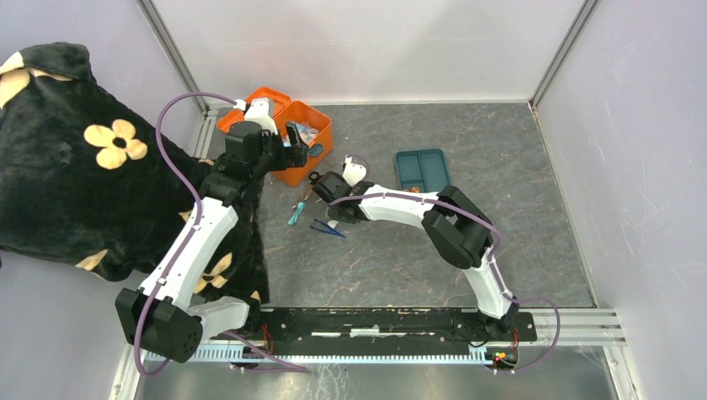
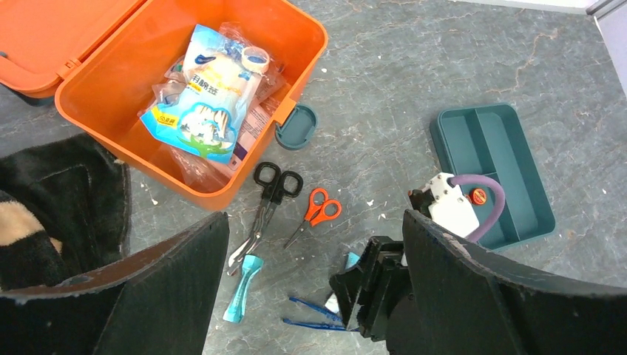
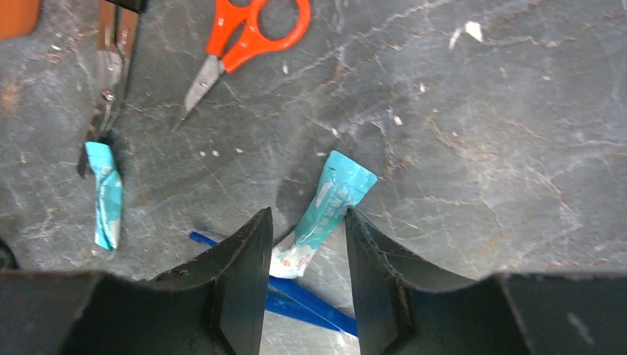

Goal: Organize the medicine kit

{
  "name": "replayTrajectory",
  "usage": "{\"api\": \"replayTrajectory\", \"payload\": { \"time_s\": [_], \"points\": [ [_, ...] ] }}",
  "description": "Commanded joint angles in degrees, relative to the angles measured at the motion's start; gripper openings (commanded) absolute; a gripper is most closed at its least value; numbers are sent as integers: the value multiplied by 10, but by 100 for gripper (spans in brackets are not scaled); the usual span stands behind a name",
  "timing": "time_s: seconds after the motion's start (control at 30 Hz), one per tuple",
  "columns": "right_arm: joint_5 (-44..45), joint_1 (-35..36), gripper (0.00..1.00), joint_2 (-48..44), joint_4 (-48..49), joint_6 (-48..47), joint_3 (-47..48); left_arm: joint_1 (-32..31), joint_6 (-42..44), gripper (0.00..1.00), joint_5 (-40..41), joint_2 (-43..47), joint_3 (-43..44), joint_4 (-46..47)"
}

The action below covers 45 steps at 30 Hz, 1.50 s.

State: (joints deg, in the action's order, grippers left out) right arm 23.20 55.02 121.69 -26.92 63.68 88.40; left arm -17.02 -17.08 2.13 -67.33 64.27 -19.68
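Medicine kit [image 2: 140,151] is set at the far left of the table, lid [image 2: 59,37] thrown back. That leaves the inside reachable from above. Packets [image 2: 203,96] are already lying in it, loosely heaped.

Left gripper [image 2: 314,229] is held above the kit's near side, jaws spread wide with nothing between them. Judged to be parked as an overview while the other arm works.

Right gripper [image 3: 307,222] is lowered over a teal tube [image 3: 329,200] just right of the kit's near corner. Jaws are part-way apart, one on each side of the tube, which lies flat on the table. Contact with the pads cannot be told. The straddle looks lined up across the tube's narrow width, so a pinch is judged to be the step in hand.

Loose items are gathered near the kit:
- blue tweezers [image 3: 296,299], partly under the tube
- orange scissors [image 3: 248,33]
- black scissors [image 2: 270,194]
- a second teal tube [image 3: 107,196]

A tray [image 2: 462,137] with a small orange-red item in it is set well apart to the right.

Table [image 1: 500,225] is dark grey with pale marbled veins and scattered white flecks. It is enclosed by plain pale walls [image 1: 358,42] with metal corner posts. A black blanket [image 1: 75,167] with cream flowers is draped at the left.
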Motion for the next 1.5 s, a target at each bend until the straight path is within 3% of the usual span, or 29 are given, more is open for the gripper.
{"api": "replayTrajectory", "payload": {
  "time_s": [0.0,0.23,0.47,0.7,1.13,1.47],
  "points": [
    [17,3,47,24,-29,5,31,-5,6,93,16,15,5,5],
    [62,2,45,34,-25,-37,31,-5,7,93,19,14,5,5],
    [91,2,37,61,-50,-106,50,-5,8,93,22,13,5,3],
    [105,-1,29,15,20,-140,-9,-5,8,93,22,12,5,3],
    [-39,-74,3,-54,104,-255,-70,-5,8,93,25,11,5,3],
    [-120,-166,2,-171,204,-446,-163,-2,8,93,27,8,4,4]
  ]
}}
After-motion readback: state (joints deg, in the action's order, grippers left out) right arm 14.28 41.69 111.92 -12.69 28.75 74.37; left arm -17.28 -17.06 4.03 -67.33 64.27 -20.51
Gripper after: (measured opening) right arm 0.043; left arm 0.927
